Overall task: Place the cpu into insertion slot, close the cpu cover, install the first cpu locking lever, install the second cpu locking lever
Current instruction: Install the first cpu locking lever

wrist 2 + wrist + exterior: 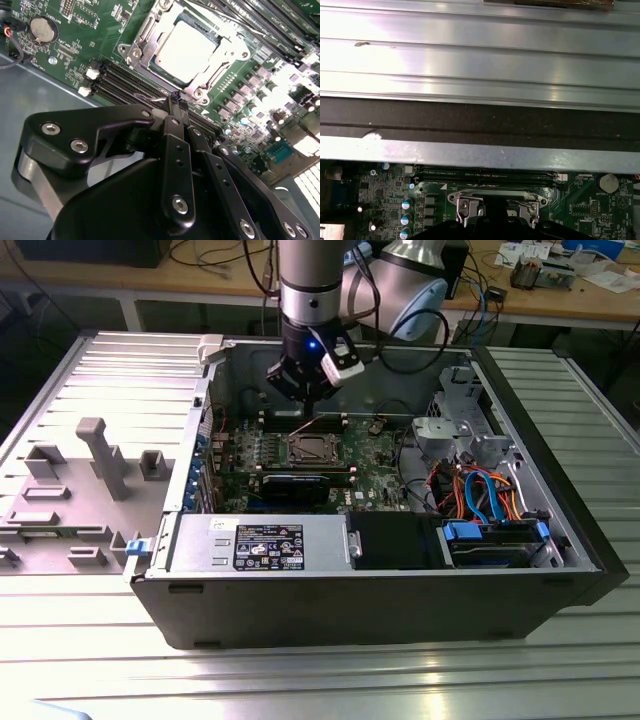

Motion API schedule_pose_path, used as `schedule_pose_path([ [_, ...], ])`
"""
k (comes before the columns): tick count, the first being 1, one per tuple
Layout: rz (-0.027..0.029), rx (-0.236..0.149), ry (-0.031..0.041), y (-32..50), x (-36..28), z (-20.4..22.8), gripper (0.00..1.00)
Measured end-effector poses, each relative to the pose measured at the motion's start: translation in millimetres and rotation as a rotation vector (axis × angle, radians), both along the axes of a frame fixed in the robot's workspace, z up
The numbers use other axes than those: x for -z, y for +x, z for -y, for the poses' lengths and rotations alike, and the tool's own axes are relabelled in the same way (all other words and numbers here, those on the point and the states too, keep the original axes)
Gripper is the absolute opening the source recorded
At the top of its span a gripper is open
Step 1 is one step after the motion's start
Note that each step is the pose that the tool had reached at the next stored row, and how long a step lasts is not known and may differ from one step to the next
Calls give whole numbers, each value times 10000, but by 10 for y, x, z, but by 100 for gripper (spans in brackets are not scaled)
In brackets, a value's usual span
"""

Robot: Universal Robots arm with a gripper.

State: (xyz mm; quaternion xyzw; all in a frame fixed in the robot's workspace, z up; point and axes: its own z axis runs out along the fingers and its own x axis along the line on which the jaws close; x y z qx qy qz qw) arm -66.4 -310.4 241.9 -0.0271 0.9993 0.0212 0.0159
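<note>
Left to right in the exterior view: grey fixtures (95, 455) on the worktop (80, 640), then the open case (380, 590). Inside, the gripper (305, 390) hangs just above the slot (310, 448), fingers together on a thin lever (162, 101). The cpu (187, 45) sits in the slot under the lowered cover (142, 37). Risk — the wire slipping free and striking the board (65, 55), judging by so narrow a pinch.

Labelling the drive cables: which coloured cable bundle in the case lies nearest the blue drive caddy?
The blue cables, which run down to the blue drive caddy in the exterior view; the orange cables sit further toward the motherboard.
</note>
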Motion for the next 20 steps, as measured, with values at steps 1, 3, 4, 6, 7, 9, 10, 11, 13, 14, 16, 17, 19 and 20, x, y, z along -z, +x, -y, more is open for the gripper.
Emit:
schedule_pose_path([
  [1, 0, -1, 0, 1, 22, -4, 11],
  [3, 0, 0, -1, 1, 46, -10, 11],
  [4, -1, 0, -1, 1, 57, -15, 11],
  [6, 0, -1, 0, 2, 66, -29, 11],
  [7, 0, -1, 0, 2, 73, -37, 11],
  [9, 0, -2, -1, 2, 82, -43, 11],
  [10, 0, -2, 0, 3, 88, -46, 11],
  [11, -1, -2, -2, 3, 90, -48, 11],
  [13, -1, -1, -2, 6, 94, -54, 11],
  [14, -1, -1, -3, 10, 94, -61, 11],
  [16, 0, 0, -2, 15, 96, -67, 11],
  [17, 0, -1, -2, 21, 98, -71, 11],
  [19, 0, 0, -17, 36, 100, -78, 11],
  [20, -1, 0, -23, 45, 101, -83, 11],
])
